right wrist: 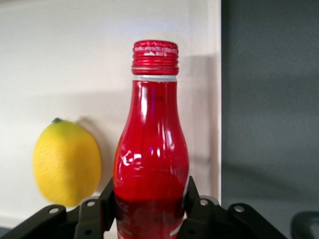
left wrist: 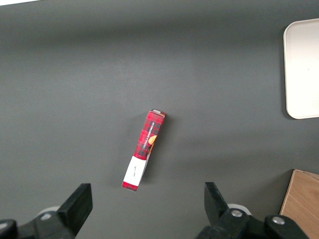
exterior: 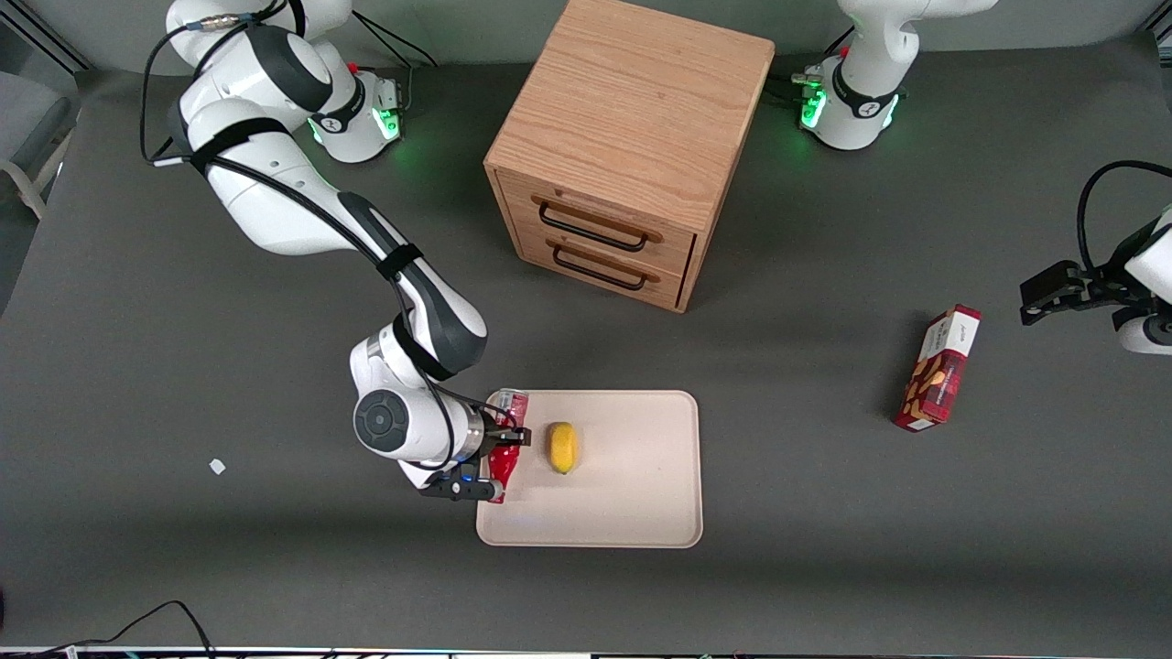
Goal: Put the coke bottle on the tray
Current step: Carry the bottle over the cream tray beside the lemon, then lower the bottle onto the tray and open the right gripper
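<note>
The coke bottle (exterior: 503, 460), slim and red with a red cap, lies lengthwise over the tray's (exterior: 632, 499) edge at the working arm's end. My right gripper (exterior: 499, 450) is shut on its body. In the right wrist view the bottle (right wrist: 153, 144) stands between the two black fingers (right wrist: 105, 201), which press its lower body on both sides, and the gripper (right wrist: 149, 206) holds it over the pale beige tray (right wrist: 75, 50). Whether the bottle touches the tray's surface does not show.
A yellow lemon (exterior: 562, 448) lies on the tray close beside the bottle, and shows in the right wrist view (right wrist: 67, 162). The wooden drawer cabinet (exterior: 623, 146) stands farther from the front camera. A red-and-white snack box (exterior: 940, 368) lies toward the parked arm's end.
</note>
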Action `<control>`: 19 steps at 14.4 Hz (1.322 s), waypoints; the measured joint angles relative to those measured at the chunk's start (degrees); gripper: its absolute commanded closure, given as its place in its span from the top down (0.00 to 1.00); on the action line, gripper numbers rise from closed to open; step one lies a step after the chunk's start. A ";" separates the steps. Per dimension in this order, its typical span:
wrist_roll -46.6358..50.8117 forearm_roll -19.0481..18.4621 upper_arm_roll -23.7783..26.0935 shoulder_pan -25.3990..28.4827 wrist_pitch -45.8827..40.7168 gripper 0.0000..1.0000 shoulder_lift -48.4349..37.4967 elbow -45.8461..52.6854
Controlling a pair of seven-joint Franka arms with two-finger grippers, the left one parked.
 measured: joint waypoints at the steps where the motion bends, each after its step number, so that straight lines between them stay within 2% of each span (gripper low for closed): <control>1: 0.00 -0.64 -0.08 0.00 0.83 0.00 0.72 -0.01; 3: 0.00 -1.05 -0.21 0.00 1.64 0.00 1.57 0.01; 4: 0.01 -1.06 -0.20 0.00 1.66 0.44 1.55 0.11; 5: 0.33 -1.06 -0.22 0.00 1.65 0.99 1.56 0.11; 10: 2.19 -3.53 -0.22 0.04 1.70 1.00 1.56 0.13; 19: 2.23 -4.00 -0.22 0.08 1.71 1.00 1.24 0.32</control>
